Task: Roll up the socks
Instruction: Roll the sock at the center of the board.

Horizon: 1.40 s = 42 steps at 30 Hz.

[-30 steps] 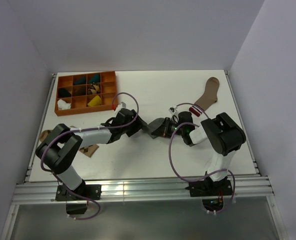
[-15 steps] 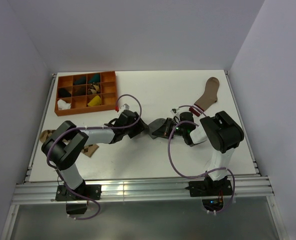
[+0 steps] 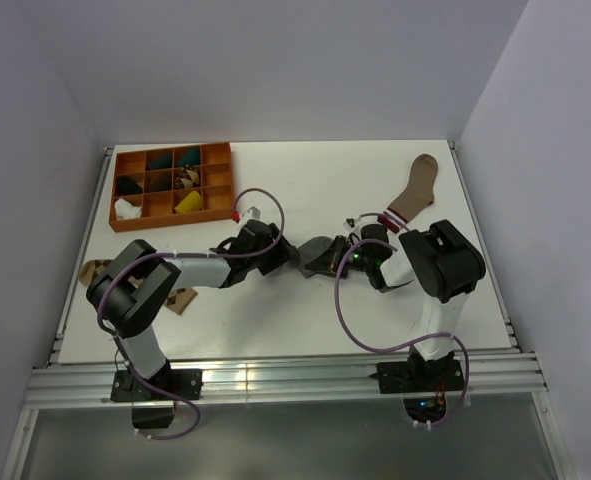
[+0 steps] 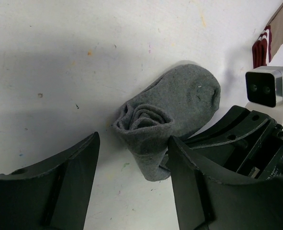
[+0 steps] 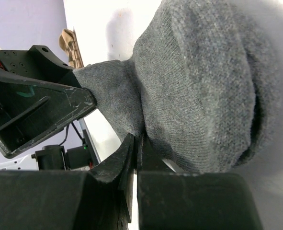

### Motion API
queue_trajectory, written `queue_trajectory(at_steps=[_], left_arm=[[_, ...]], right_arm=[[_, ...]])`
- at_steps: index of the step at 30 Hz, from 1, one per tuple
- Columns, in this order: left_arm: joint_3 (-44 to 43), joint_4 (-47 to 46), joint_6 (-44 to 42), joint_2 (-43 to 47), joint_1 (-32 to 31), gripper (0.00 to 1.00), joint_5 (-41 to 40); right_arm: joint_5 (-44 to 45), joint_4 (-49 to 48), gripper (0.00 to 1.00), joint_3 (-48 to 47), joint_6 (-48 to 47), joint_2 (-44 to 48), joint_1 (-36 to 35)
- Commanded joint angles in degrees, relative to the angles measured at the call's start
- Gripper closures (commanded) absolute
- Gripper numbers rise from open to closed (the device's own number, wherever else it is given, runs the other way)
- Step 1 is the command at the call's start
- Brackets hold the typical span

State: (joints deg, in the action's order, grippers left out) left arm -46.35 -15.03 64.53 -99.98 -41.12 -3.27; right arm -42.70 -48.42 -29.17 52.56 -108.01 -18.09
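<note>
A grey sock [image 3: 320, 254] lies mid-table, partly rolled, its coiled end [image 4: 143, 120] facing the left wrist camera. My left gripper [image 3: 287, 258] is open just left of the sock; in the left wrist view the roll's lower end sits between its fingers [image 4: 64, 187] near the right one, gripper [image 4: 131, 165]. My right gripper [image 3: 345, 260] is at the sock's right side. In the right wrist view its jaws [image 5: 136, 143] are shut on a fold of the grey sock [image 5: 198, 81].
An orange compartment tray [image 3: 215, 212] with several rolled items stands at the back left. A brown sock with a striped cuff [image 3: 415, 188] lies at the back right. A diamond-patterned sock [image 3: 180, 298] lies under the left arm.
My left gripper has slid a little to the right, closer to the grey sock. The right gripper has kept its hold and barely moved.
</note>
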Motion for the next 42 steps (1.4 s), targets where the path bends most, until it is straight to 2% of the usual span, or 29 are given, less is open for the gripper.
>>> queue_trajectory(at_steps=[1, 5, 11, 17, 20, 22, 23, 26, 30, 35, 42], left_arm=[[-0.7, -1.6, -1.1, -1.8, -0.4, 0.36, 1.0], [-1.5, -1.1, -1.3, -2.8, -0.4, 0.39, 0.5], [-3.1, 0.3, -1.8, -4.6, -0.5, 0.51, 0.5], [-4.9, 2.9, -2.0, -6.3, -1.1, 0.7, 0.2], [-6.1, 5.0, -2.7, -6.5, -1.5, 0.8, -0.9], [-7.0, 6.0, -3.4, -6.5, -1.6, 0.8, -1.1], [-7.4, 7.5, -3.6, -6.7, -1.8, 0.85, -1.6], [-9.1, 10.0, -4.5, -6.8, -1.9, 0.91, -2.4], [-11.1, 13.4, -5.5, -6.9, -2.1, 0.93, -3.8], [-12.3, 14.9, -6.6, -6.6, -2.0, 0.95, -3.9], [-13.8, 16.9, -7.2, -7.3, -2.1, 0.94, -3.1]], right_arm=[[3.2, 5.6, 1.0, 0.7, -2.0, -2.1, 0.8], [4.1, 7.5, 1.0, 0.1, -3.0, -1.7, 0.8], [4.6, 9.2, 1.0, -0.4, -4.4, -1.3, 0.7], [5.6, 13.1, 1.0, -1.3, -8.4, 1.5, 0.7], [6.7, 15.5, 0.9, -1.5, -11.8, 4.8, 0.6], [8.6, 18.8, 0.78, -2.1, -13.8, 8.2, 0.2], [9.3, 20.6, 0.73, -2.2, -15.7, 9.5, -0.2], [14.0, 23.9, 0.68, -2.6, -19.8, 15.8, -1.7], [23.3, 30.7, 0.6, -3.2, -26.4, 23.7, -4.7], [34.2, 33.6, 0.55, -3.1, -35.8, 30.9, -11.2], [44.4, 31.3, 0.52, -3.4, -44.0, 31.5, -20.8]])
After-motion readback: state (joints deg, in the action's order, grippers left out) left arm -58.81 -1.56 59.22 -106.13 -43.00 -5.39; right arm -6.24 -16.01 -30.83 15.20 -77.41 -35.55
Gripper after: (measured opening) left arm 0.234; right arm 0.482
